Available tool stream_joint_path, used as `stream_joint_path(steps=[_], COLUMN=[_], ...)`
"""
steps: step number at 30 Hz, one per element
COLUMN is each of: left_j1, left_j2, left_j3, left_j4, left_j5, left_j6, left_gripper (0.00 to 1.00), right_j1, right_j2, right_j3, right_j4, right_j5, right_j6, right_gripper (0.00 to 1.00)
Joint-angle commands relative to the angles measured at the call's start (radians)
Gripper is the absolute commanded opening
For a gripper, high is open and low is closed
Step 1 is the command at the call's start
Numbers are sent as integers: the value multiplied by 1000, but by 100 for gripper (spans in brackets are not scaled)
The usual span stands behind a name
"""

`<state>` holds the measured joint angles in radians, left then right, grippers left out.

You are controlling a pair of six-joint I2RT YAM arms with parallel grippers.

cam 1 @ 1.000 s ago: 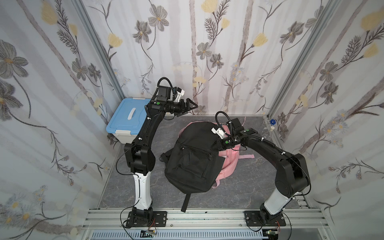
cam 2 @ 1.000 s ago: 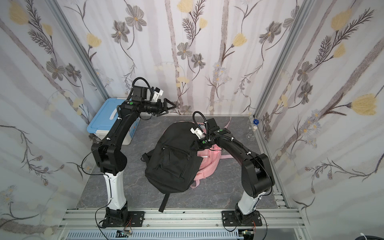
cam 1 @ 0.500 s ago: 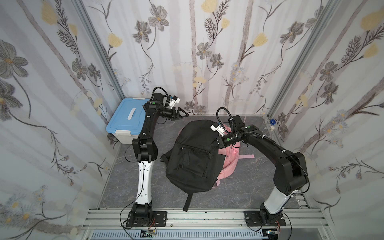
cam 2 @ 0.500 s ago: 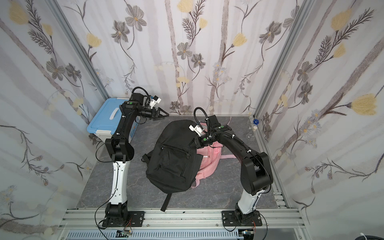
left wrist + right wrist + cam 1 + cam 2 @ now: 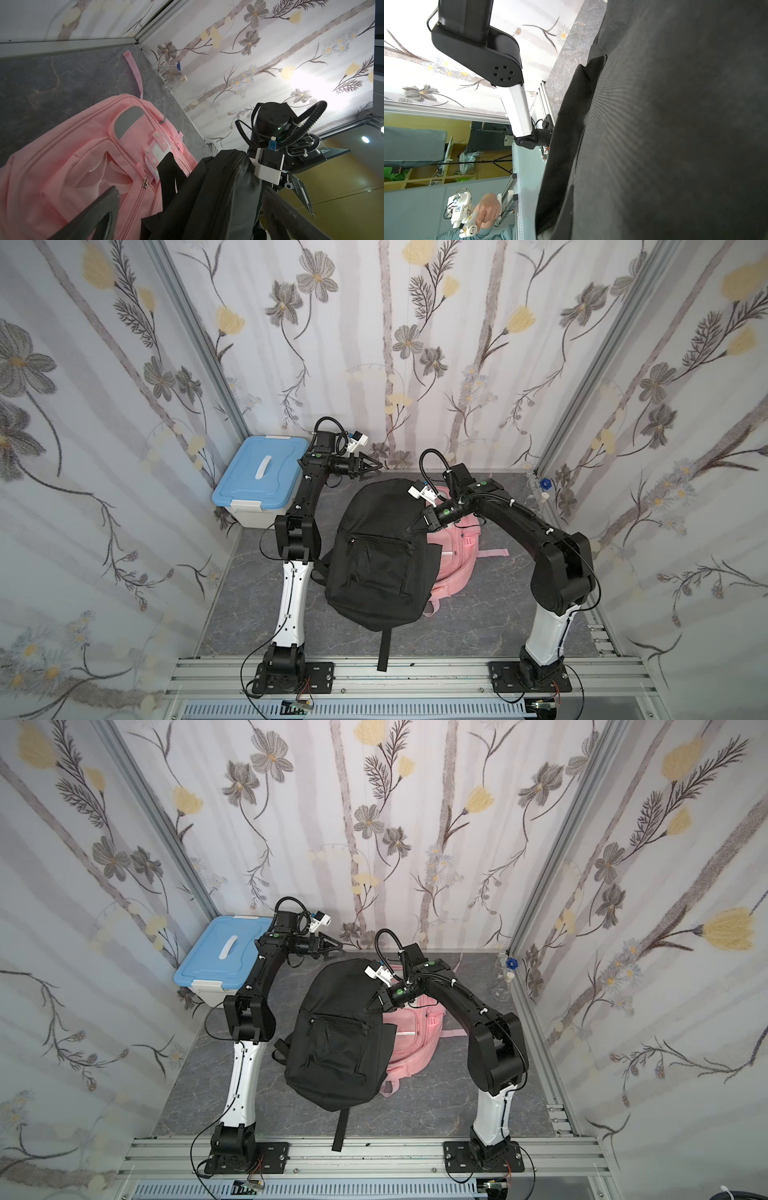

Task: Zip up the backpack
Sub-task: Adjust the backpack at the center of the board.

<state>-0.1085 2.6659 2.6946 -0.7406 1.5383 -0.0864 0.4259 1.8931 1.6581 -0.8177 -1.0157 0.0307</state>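
The black backpack (image 5: 378, 556) lies mid-desk (image 5: 257, 601), partly over a pink backpack (image 5: 455, 556). The right arm arches inward, its wrist bent down to the bag's upper edge, where the right claw (image 5: 417, 524) is clamped on the fabric. The left arm reaches toward the back wall. The left claw (image 5: 374, 466) is level in the air beyond the bag's top, jaws apart.

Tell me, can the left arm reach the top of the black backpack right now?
Probably yes. The left claw is open and hangs near the top of the black backpack, with nothing between them; the right claw, shut, sits at the bag's other side.
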Motion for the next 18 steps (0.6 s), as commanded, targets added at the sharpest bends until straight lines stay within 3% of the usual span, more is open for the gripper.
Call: stream_joint_path(steps=[1, 5, 9, 11, 12, 14, 16, 17, 18], left_j1=[-5, -17, -33, -44, -51, -61, -65, -64, -65], left_j2=[-2, -30, -43, -53, -60, -73, -78, -78, -80], left_j3=[-19, -127, -130, -141, -155, -189, -195, -182, -170], left_j4=[-54, 21, 2, 1, 3, 30, -8, -71, -134], left_j5=[169, 171, 170, 171, 172, 172, 170, 170, 168], left_j6=[55, 26, 37, 39, 40, 21, 48, 96, 156], left_gripper=[100, 100, 99, 93, 85, 57, 11, 0, 0], right_j1=[-6, -8, -24, -30, -33, -41, -51, -54, -56], right_j2=[62, 152, 224, 271, 297, 337, 354, 353, 352], right_j3=[85, 201, 299, 365, 400, 454, 474, 472, 472], right_j4=[-52, -135, -170, -198, -217, -247, -249, -251, -256], right_j5=[-116, -128, -122, -126, -122, -106, -86, -84, -74], right_j6=[-44, -84, -74, -73, -72, -71, -54, -55, -55], right_gripper=[0, 0, 0, 0, 0, 0, 0, 0, 0])
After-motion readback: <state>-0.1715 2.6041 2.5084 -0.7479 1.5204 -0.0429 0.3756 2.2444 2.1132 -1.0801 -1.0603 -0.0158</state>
